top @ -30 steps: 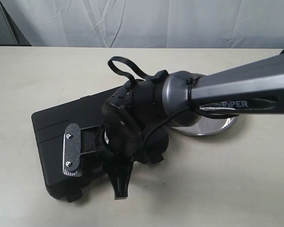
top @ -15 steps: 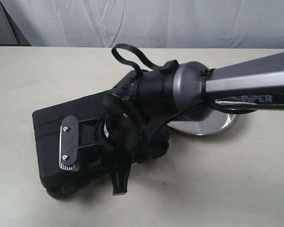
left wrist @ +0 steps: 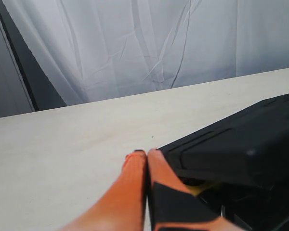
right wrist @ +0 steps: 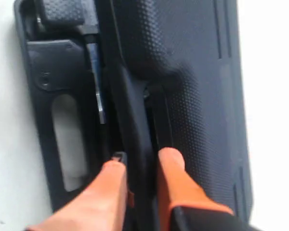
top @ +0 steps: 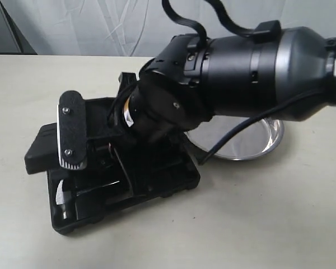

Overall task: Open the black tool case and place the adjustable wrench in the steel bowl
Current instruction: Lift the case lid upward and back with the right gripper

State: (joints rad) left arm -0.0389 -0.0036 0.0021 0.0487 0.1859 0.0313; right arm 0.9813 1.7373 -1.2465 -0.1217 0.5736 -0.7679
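The black tool case [top: 145, 179] lies on the table with its lid [top: 42, 148] partly raised. My right gripper [right wrist: 140, 163] is shut on the lid's edge, one orange finger [right wrist: 111, 185] inside and the other outside. In the exterior view its outer finger [top: 71, 131] stands over the lid. The steel bowl [top: 257, 143] sits behind the case to the right, partly hidden by the right arm. My left gripper [left wrist: 147, 154] is shut and empty beside a corner of the case [left wrist: 241, 144]. I cannot make out the adjustable wrench.
A silver hammer head [top: 61, 193] shows in the open front of the case. A tool with a metal shank [right wrist: 97, 82] lies beside the handle slot [right wrist: 70, 139]. The big right arm [top: 252, 70] hangs over the case's back. A white curtain closes off the table's far edge.
The right gripper has risen with the lid's edge in it. The case has gone from shut to partly open, and tools now show inside.
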